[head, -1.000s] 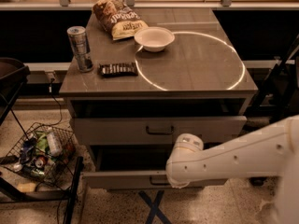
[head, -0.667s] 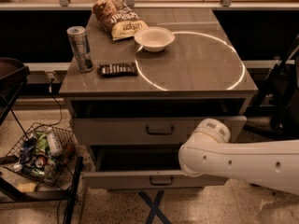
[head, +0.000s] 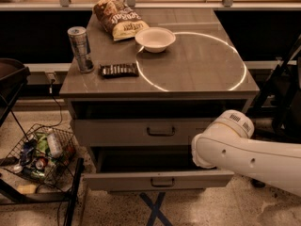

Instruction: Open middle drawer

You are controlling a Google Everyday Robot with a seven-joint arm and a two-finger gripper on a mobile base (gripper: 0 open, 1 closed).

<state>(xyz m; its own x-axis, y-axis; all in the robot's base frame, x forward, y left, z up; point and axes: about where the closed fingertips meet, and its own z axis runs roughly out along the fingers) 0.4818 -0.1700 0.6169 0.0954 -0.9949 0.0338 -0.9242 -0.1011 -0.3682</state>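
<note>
The middle drawer (head: 117, 181) is seen drawn out toward the near side. Its low front runs left to right, with the dark bar handle (head: 162, 182) at its centre. The gripper is not shown and is presumed hidden behind the rounded end of the white arm (head: 221, 147), so whether it is released or clenched cannot be told. That arm end hangs just above the right end of the drawer front, and the handle lies down and left of it. The opening is judged largely done; any further pull would be made straight nearward.
</note>
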